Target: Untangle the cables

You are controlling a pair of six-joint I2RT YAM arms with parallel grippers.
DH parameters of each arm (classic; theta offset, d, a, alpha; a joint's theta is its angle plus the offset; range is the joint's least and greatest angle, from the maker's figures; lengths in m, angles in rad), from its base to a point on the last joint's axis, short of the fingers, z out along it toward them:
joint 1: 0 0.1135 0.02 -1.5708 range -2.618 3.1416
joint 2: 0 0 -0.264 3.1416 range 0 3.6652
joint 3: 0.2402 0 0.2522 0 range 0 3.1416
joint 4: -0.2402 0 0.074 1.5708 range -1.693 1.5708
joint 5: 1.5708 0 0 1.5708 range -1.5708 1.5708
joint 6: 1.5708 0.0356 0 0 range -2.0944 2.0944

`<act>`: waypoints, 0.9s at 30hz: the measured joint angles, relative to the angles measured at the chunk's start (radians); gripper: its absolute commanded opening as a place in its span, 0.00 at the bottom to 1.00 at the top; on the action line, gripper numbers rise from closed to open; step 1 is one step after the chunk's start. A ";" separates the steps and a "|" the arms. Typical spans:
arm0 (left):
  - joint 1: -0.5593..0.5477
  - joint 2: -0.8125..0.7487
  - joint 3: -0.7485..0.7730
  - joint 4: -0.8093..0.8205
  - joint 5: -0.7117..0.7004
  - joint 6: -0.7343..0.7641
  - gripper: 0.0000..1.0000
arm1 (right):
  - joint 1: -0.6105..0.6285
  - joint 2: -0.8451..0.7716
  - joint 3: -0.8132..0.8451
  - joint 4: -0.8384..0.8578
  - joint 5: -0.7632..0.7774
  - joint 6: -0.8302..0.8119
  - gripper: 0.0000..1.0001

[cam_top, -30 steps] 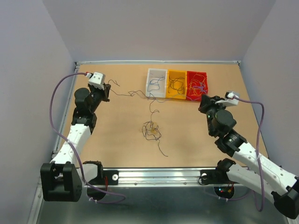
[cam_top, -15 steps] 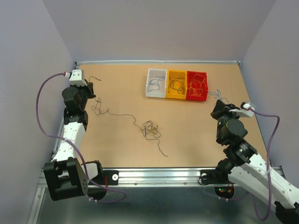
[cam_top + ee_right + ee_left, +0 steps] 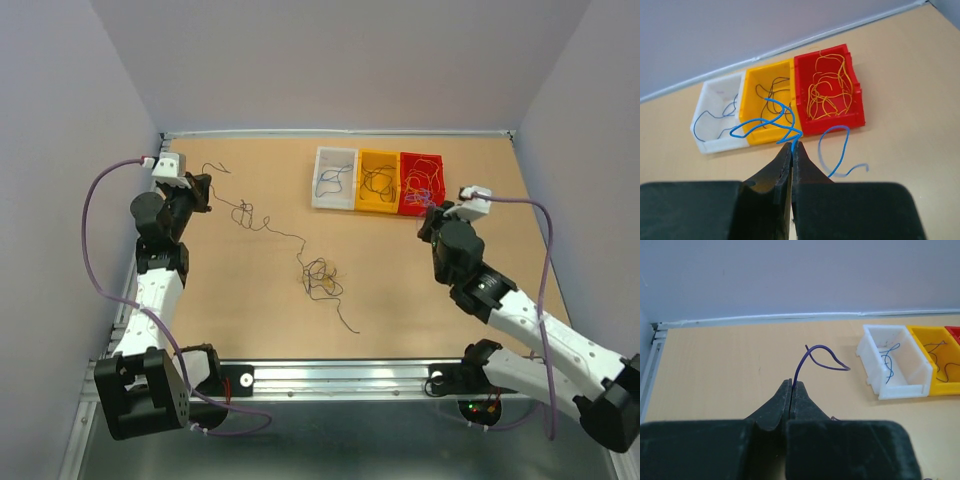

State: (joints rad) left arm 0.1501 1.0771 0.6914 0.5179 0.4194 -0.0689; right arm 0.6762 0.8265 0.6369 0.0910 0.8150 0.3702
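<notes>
From above, the left claw [image 3: 197,192], far left of the white box [image 3: 333,204], is shut on a dark wire [image 3: 247,213] running to the tangle [image 3: 322,277] in front of the box; a hard pull could drag the tangle along. Its own camera shows it pinching only the wire's end, which might slip out. The right camera shows the right claw [image 3: 791,145] shut on a springy blue wire [image 3: 757,123] that could bounce into the yellow box [image 3: 767,67] beside the white box.

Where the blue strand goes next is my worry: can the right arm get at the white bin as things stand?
Probably yes. The right pincer, shut on a blue cable, hovers by the red bin; the white bin lies two bins leftward, with only the low, open yellow bin between.
</notes>
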 measured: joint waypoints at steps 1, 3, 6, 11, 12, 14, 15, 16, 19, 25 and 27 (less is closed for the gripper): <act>0.000 -0.009 -0.006 0.010 0.008 0.000 0.00 | 0.000 0.053 0.026 0.003 -0.018 -0.009 0.01; 0.000 -0.037 -0.020 0.025 0.029 0.000 0.00 | 0.000 0.128 0.061 0.020 -0.061 -0.024 0.01; 0.000 -0.074 -0.041 0.045 0.052 0.000 0.00 | 0.000 0.264 0.146 0.053 -0.143 -0.046 0.01; 0.000 -0.108 -0.057 0.076 0.093 0.000 0.00 | 0.000 0.475 0.310 0.118 -0.239 -0.073 0.01; 0.000 -0.112 -0.060 0.078 0.100 0.000 0.00 | 0.000 0.523 0.352 0.132 -0.259 -0.080 0.01; 0.000 -0.114 -0.062 0.082 0.111 0.000 0.00 | 0.000 0.608 0.422 0.150 -0.276 -0.088 0.00; 0.000 -0.116 -0.063 0.083 0.116 0.000 0.00 | 0.000 0.666 0.474 0.156 -0.280 -0.095 0.01; 0.000 -0.117 -0.063 0.083 0.122 0.000 0.00 | 0.000 0.718 0.520 0.163 -0.284 -0.098 0.01; 0.000 -0.127 -0.063 0.085 0.134 0.000 0.00 | 0.000 0.867 0.644 0.179 -0.291 -0.118 0.01; 0.000 -0.144 -0.072 0.093 0.157 0.000 0.00 | -0.009 1.109 0.840 0.179 -0.293 -0.139 0.01; 0.000 -0.145 -0.076 0.092 0.165 0.000 0.00 | -0.014 1.180 0.898 0.174 -0.288 -0.138 0.01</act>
State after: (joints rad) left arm 0.1497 0.9325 0.6151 0.6098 0.5846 -0.0689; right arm 0.6621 2.0064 1.5352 0.2649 0.5266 0.2321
